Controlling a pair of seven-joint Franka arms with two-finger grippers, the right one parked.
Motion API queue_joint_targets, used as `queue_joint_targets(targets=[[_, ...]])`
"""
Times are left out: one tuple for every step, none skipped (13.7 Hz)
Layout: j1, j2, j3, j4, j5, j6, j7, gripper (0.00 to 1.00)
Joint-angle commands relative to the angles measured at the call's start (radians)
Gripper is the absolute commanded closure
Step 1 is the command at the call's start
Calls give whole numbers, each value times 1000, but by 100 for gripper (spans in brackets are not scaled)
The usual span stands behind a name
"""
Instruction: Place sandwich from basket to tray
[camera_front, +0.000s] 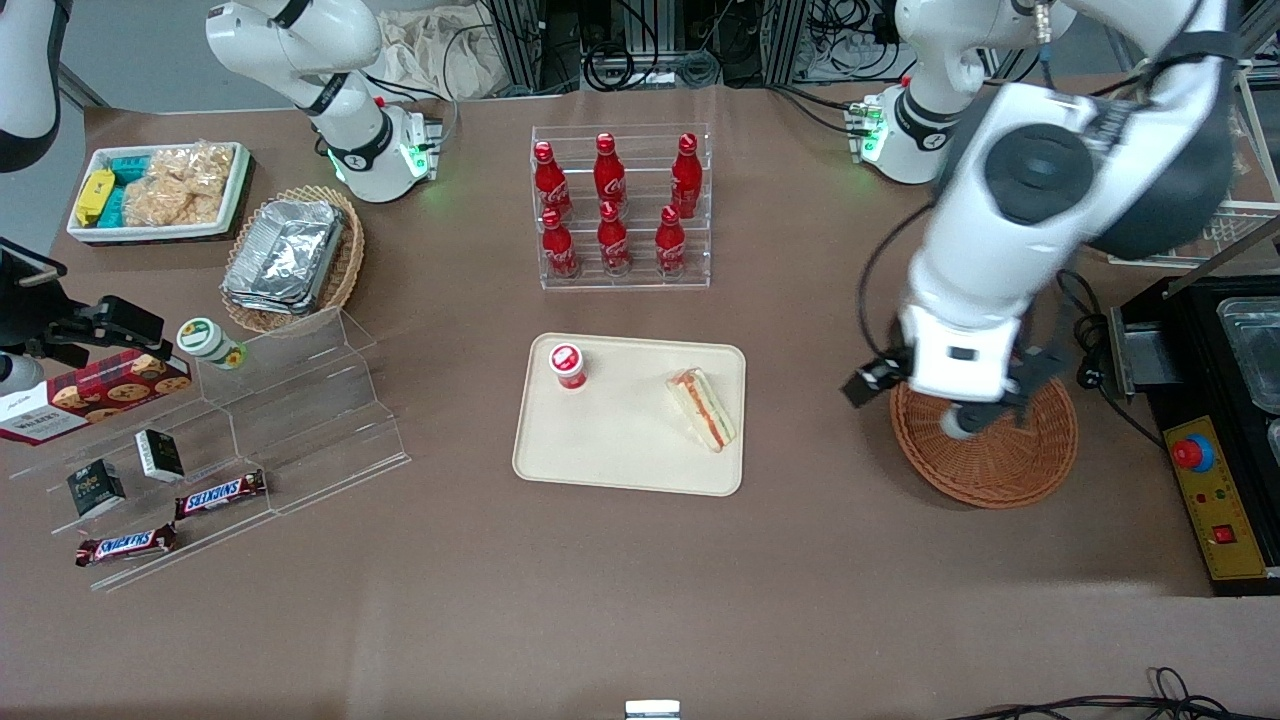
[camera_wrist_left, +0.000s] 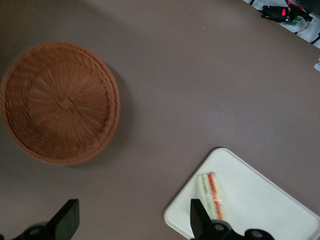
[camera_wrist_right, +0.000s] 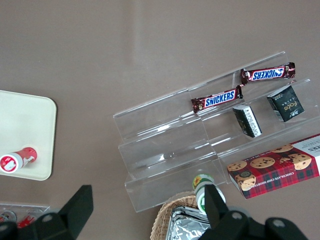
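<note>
The tool (camera_front: 965, 405) hangs empty, fingers apart, over the table between the empty basket (camera_front: 985, 450) and the tray. The sandwich (camera_front: 702, 407) lies on the tray (camera_front: 620, 440), well aside. A careless descent could knock the basket.

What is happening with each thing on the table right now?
Sandwich: lying on the tray, near one edge.
Tray: flat on the table, holding the sandwich and a small red-capped bottle.
Basket: empty, sitting on the table.
Pincer: open, holding nothing, above the table between basket and tray.
Red bottles: standing upright in their clear rack.
</note>
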Motion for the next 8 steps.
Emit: queue_joint_targets(targets=[[57, -92, 77, -55, -65, -59, 271, 0], [46, -107, 135, -56, -94, -62, 346, 0], [40, -121, 172, -59, -117, -71, 421, 0], [37, -140, 218, -70, -128, -81, 503, 0], [9, -163, 269, -88, -150, -82, 576, 0], [-65, -192, 379, -111, -167, -82, 624, 0], [-124, -221, 484, -144, -196, -75, 672, 0], [-132, -259, 507, -179, -216, -67, 724, 0]])
